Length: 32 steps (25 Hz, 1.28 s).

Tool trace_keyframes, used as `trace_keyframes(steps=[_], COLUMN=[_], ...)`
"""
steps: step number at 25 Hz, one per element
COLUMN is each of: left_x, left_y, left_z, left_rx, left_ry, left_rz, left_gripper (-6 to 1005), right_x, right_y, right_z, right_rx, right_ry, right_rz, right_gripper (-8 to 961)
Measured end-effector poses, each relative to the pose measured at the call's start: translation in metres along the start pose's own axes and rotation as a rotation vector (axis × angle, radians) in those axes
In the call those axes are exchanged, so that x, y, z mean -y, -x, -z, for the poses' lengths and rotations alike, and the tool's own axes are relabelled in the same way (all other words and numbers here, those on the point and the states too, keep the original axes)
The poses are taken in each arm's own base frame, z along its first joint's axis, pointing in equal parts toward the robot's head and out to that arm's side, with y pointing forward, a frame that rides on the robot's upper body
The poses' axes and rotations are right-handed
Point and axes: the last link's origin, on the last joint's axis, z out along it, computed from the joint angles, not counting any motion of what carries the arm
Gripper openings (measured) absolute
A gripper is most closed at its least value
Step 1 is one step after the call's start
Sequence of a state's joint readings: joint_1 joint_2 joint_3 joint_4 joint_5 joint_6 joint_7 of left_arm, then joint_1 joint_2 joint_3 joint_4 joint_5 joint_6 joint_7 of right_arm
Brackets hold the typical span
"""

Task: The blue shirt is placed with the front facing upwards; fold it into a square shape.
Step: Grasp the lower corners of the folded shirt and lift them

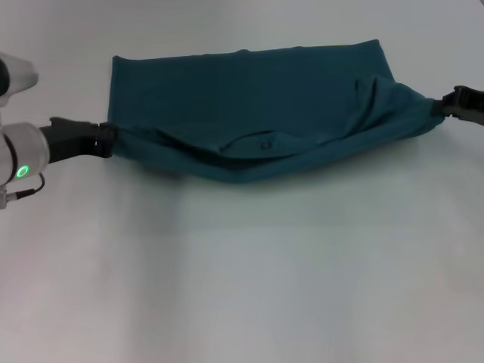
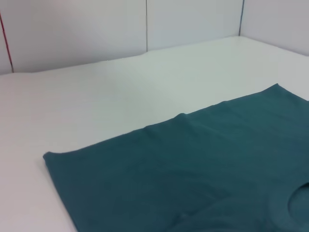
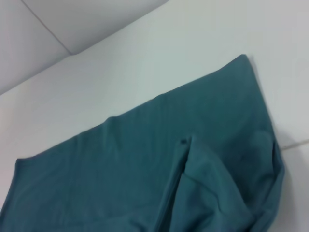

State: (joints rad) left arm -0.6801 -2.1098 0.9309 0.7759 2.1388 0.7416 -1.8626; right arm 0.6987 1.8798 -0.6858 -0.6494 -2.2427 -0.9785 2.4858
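Surface: white matte table (image 1: pixel 242 287) under everything, with pale panelled walls behind it in the wrist views.
Left gripper (image 1: pixel 106 140): at the shirt's left end, its dark fingers pinched together on a corner of the cloth, which stretches taut away from it.
Right gripper (image 1: pixel 448 106): at the right end, clamped the same way on a gathered corner, with creases fanning out from the grip.
Blue shirt (image 1: pixel 257 106): stretched between the two grippers across the far half of the table; the far part lies flat, while the near edge hangs lifted in a shallow sag.
Handling: soft, light and limp cotton; I judge it will droop wherever it is unsupported, so corners and hems are the places to hold.
Material and shape: dull teal knit, a long band with a straight far edge and a neck opening (image 2: pixel 301 203) visible near the left wrist camera.
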Motion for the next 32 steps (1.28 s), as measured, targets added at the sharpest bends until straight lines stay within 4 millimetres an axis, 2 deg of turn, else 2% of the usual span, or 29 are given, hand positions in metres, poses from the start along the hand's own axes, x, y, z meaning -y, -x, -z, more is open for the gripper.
trace_keyframes(steps=[8,9,16,24,32], left_x=[0.001,0.001,-0.005,-0.010,-0.012], left_y=[0.027,0.043,0.080,0.096,0.100], left_z=[0.029,0.040,0.058,0.068,0.077], left_rx=[0.010,0.026,0.077,0.097,0.090], left_ry=[0.058,0.080,0.128,0.175,0.218], left_rz=[0.072,0.110,0.193,0.246,0.285], left_gripper=[27,27,27,29,29], right_x=[0.009,0.011,0.031,0.043,0.043], right_y=[-0.044,-0.050,-0.085,-0.114,-0.120], right_z=[0.021,0.024,0.039,0.047,0.055], right_rx=[-0.106,-0.118,-0.155,-0.166,-0.174], right_ry=[0.064,0.070,0.079,0.098,0.147], right_rz=[-0.017,-0.019,-0.069,-0.117,-0.141], right_gripper=[47,45,11,9,6])
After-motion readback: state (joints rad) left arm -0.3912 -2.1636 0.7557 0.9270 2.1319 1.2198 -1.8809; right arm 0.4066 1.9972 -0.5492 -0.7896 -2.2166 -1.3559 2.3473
